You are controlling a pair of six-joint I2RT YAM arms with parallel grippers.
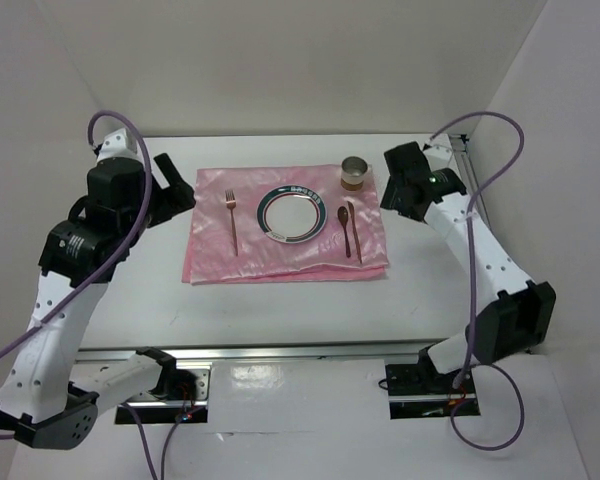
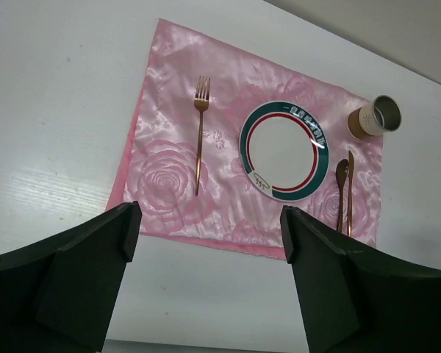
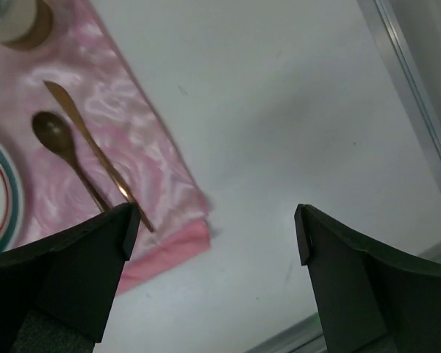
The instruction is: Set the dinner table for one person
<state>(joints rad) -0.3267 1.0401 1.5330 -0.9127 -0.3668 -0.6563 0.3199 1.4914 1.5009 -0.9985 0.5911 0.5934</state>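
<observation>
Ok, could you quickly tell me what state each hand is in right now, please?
Left hand: open, holding nothing.
Right hand: open, holding nothing.

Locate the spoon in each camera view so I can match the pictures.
Top external: the spoon lies right of centre, just right of the plate.
Left wrist: the spoon is at the right, below the cup.
Right wrist: the spoon is at the upper left, its handle running down and to the right.
Shared landmark: the knife lying alongside it.
</observation>
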